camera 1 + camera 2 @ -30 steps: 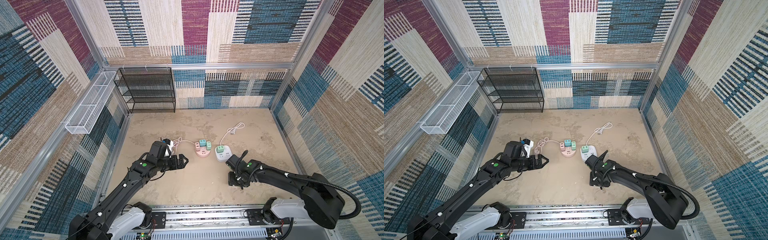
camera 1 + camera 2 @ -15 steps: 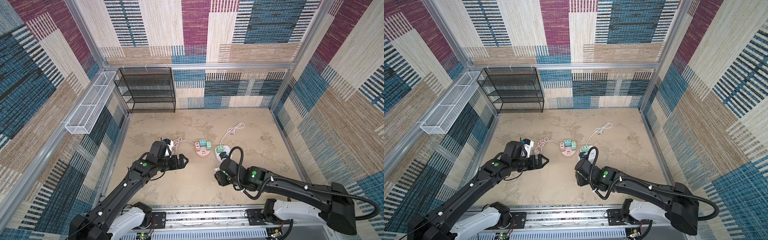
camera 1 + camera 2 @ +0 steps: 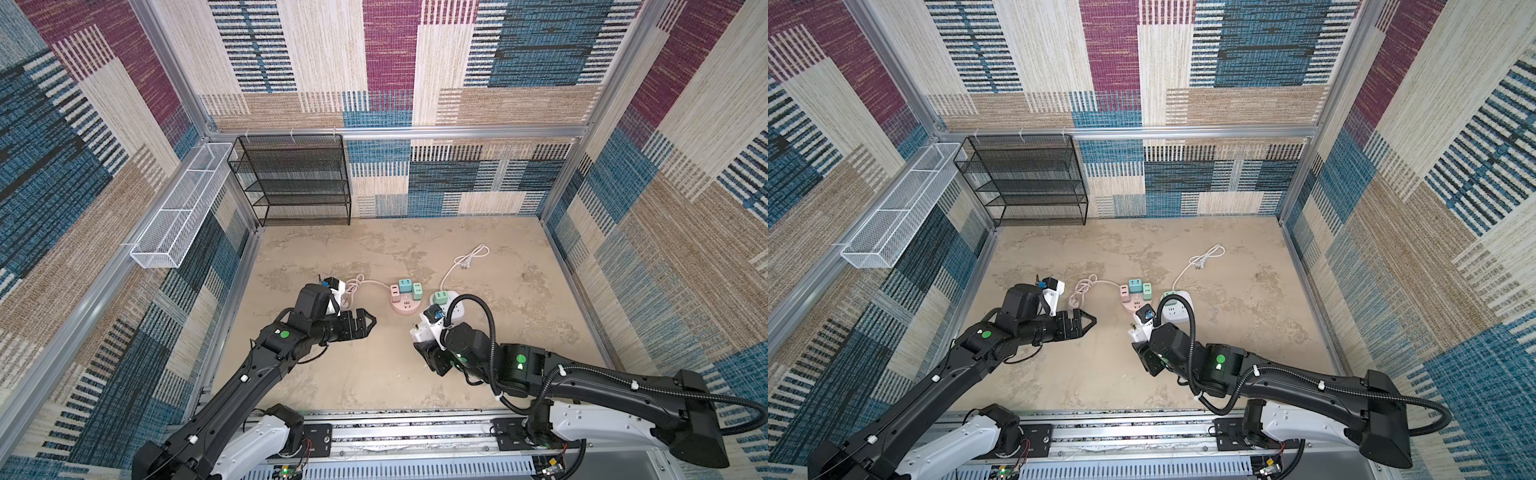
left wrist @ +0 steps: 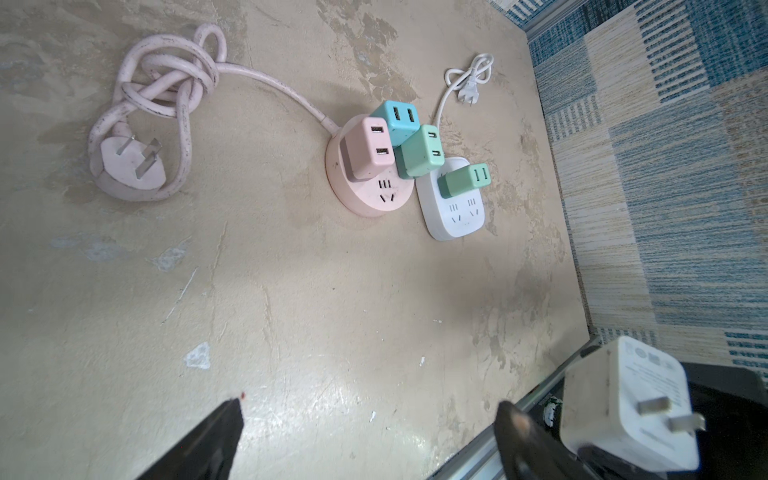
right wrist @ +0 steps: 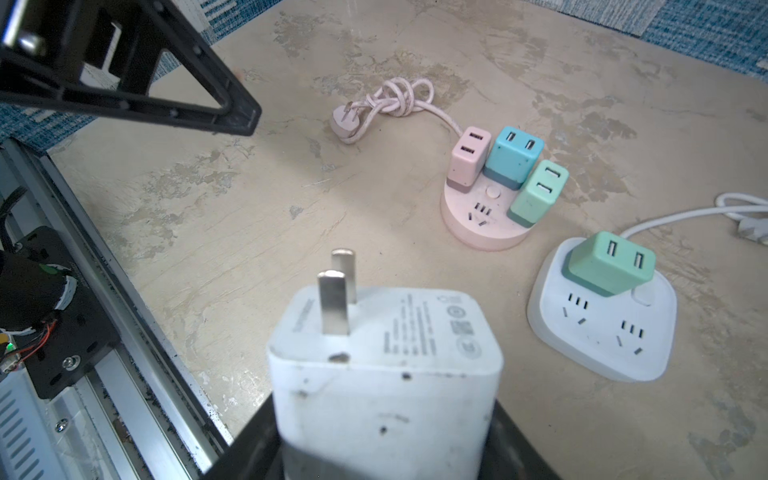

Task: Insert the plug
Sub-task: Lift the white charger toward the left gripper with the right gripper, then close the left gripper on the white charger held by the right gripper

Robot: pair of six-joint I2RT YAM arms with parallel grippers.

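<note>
So the setup is a scuffed beige, stone-look tabletop [image 3: 511, 332] boxed in by walls [image 3: 390, 50] covered in patchwork woven fabric. There's a black mesh shelf [image 3: 299, 183] parked at the back and a white wire basket [image 3: 178, 220] hanging on the left-hand wall. Around the middle of the table sits a pink round power strip [image 4: 361, 201] with a pink adapter [image 4: 368, 151], a blue adapter [image 4: 395, 120] and a green adapter [image 4: 417, 153] all plugged in and crowded together, which leaves one socket free on its near side. Its pink cord [image 4: 203, 75] is tied in a loose knot off to the left, with the prongs on the end showing. Just beside it on the right is a white square power strip [image 4: 453, 224] carrying a darker green adapter [image 4: 463, 180], with two sockets free, and its white cord [image 4: 468, 94] trails toward the back. The right gripper [image 5: 384, 457] is clamped on the white plug [image 5: 384, 374], a chunky charger block gripped by its sides with two flat prongs sticking out away from the gripper. The plug is on the near side of the strips, apart from both and not in any socket. The left gripper [image 3: 368, 323] is spread wide with nothing in it, hanging over bare table left of the pink strip, fingertips pointing toward the right arm.
</note>
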